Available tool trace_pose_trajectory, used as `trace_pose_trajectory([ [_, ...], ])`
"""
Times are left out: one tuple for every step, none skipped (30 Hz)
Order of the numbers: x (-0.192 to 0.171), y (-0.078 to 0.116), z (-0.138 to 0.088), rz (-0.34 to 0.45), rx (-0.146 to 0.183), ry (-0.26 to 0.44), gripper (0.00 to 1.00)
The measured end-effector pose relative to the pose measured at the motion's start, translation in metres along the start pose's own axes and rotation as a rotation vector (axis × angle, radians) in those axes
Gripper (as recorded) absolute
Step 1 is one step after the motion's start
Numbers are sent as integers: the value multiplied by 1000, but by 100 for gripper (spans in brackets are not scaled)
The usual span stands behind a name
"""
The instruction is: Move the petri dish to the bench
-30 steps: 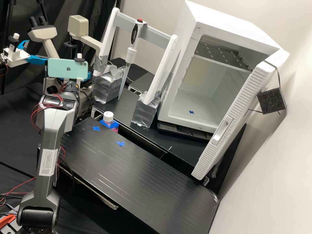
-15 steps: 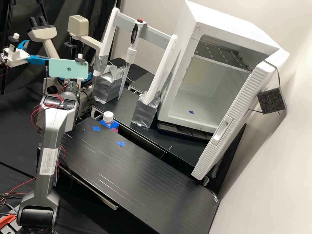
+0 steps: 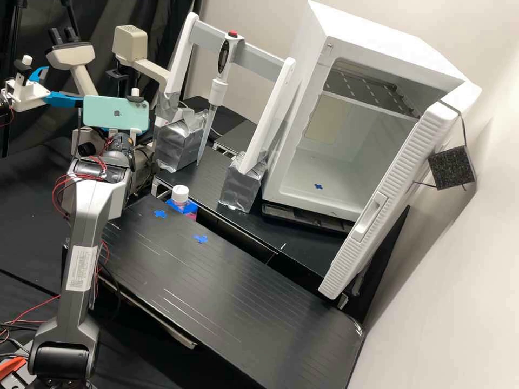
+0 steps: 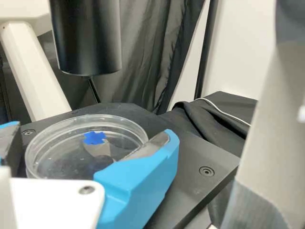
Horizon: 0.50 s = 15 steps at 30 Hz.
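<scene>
Well, petri dish (image 4: 66, 155): likely light, stiff, slick, brittle; flat within the edges of the black stage (image 4: 190, 148)
Hand (image 4: 90, 130): wide, astride it
Side wall (image 4: 31, 162): best pinched gently, opposite sides

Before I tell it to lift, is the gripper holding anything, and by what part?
Nothing seems held: the petri dish sits on the microscope stage between the gripper's spread fingers, a gap beside one.

Black curtains (image 4: 147, 62) hang behind the tool (image 3: 147, 129) — a pale, softly shadowed wall (image 3: 465, 281) stands well apart from it.
</scene>
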<state>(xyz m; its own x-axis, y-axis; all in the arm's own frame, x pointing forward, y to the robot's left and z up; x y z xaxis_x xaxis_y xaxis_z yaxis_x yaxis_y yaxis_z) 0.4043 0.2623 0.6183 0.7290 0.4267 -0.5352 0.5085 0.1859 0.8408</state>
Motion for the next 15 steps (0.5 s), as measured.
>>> trace_pose_trajectory([
  [0, 0, 0, -2, 2, 1, 0],
  [0, 0, 0, -5, 9, 3, 0],
  [0, 0, 1, -4, 8, 2, 0],
  [0, 0, 0, -6, 2, 3, 0],
  [0, 1, 1, -6, 3, 3, 0],
  [0, 2, 3, -6, -1, 1, 0],
  [-1, 3, 3, -6, 5, 0, 0],
  [-1, 2, 3, -7, 7, 1, 0],
  [-1, 3, 4, -8, 9, 1, 0],
  [-1, 3, 4, -9, 6, 1, 0],
  [-1, 4, 5, -10, 7, 1, 0],
  [-1, 4, 5, -11, 11, 1, 0],
  [-1, 4, 6, -10, 14, 0, 0],
  [-1, 4, 6, -12, 12, 1, 0],
  [-1, 4, 6, -14, 9, 2, 0],
])
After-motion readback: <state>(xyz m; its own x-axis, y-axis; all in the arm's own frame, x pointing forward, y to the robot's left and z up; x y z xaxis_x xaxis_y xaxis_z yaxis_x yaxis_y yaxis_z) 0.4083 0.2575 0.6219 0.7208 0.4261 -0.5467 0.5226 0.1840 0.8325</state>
